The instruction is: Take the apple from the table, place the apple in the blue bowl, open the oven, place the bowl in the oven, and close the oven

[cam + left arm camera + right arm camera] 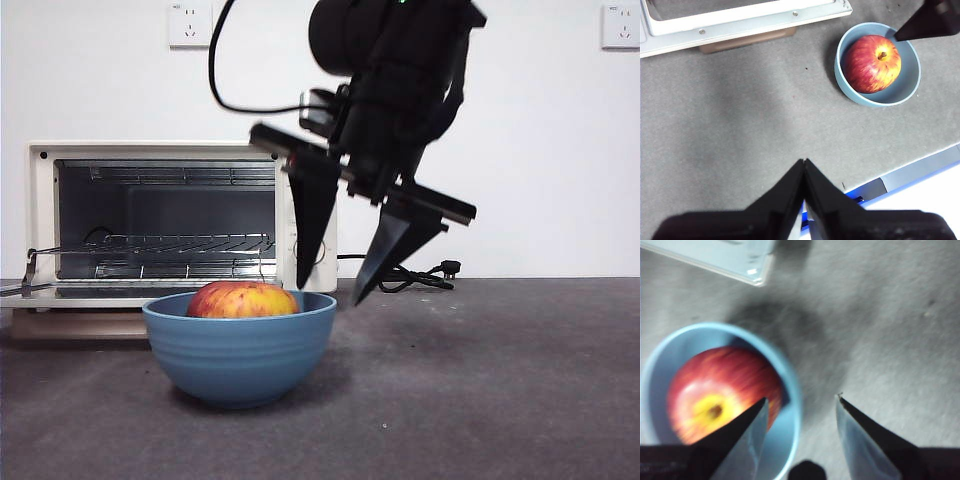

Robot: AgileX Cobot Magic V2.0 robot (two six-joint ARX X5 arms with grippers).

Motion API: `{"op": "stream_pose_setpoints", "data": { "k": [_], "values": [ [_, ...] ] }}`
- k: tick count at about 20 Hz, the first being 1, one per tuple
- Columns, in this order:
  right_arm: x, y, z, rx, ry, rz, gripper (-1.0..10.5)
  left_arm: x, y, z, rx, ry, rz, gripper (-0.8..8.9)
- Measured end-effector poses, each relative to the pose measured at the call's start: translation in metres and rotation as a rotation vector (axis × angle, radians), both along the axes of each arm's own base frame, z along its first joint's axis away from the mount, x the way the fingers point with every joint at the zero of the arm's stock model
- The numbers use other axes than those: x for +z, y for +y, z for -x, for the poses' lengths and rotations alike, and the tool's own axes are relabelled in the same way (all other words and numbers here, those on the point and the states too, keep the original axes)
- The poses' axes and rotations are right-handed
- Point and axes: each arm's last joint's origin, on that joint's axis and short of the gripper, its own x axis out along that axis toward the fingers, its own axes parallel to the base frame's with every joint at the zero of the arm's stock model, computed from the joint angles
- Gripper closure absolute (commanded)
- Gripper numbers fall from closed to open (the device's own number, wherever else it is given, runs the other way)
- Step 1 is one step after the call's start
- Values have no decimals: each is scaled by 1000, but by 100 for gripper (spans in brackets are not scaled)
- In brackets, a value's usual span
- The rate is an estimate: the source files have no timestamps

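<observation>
The red and yellow apple lies inside the blue bowl on the dark grey table. In the left wrist view the apple fills only part of the bowl. My right gripper hangs open just above the bowl's right rim; one jaw is over the inside of the bowl, the other outside it, and nothing is held. In its own view the right gripper straddles that rim beside the apple. My left gripper is shut on nothing, away from the bowl. The oven stands behind with its door down.
The oven's lowered door hangs level above the table just behind the bowl, with a wire rack inside the cavity. A black cord and plug trail along the back wall. The table's front edge runs near the left gripper.
</observation>
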Motion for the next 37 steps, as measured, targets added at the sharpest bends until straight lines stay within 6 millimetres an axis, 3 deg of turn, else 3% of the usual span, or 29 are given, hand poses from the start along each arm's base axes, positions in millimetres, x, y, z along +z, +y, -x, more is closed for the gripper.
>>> {"op": "stream_pose_setpoints", "data": {
  "k": [3, 6, 8, 10, 20, 23, 28, 31, 33, 37],
  "values": [
    [-8, 3, -4, -5, -13, 11, 732, -1, 0, 1, 0, 14, -5, 818],
    [-9, 4, -5, -6, -22, 5, 891, -1, 0, 1, 0, 17, -6, 818],
    [-9, 5, -5, -4, -21, 6, 894, -2, 1, 2, 0, 33, -12, 818],
    [-9, 5, -4, 1, -22, 6, 966, -3, 1, 3, 0, 42, -16, 818],
    [-7, 7, -5, 16, -36, 5, 963, -2, 1, 4, 0, 40, -15, 818],
    [8, 14, -3, 21, -50, 28, 963, -2, 1, 3, 0, 38, -14, 818],
    [76, 28, -18, 5, -224, -66, 964, -2, 4, 2, 65, 0, -94, 818],
    [103, 36, -34, -7, -268, -101, 964, -2, 4, 1, 70, -4, -99, 818],
    [106, 46, -50, -15, -263, -91, 964, -1, 4, 0, 66, -16, -87, 818],
    [89, 77, -84, -59, -252, -99, 963, -2, 4, 2, 57, 0, -81, 818]
  ]
}}
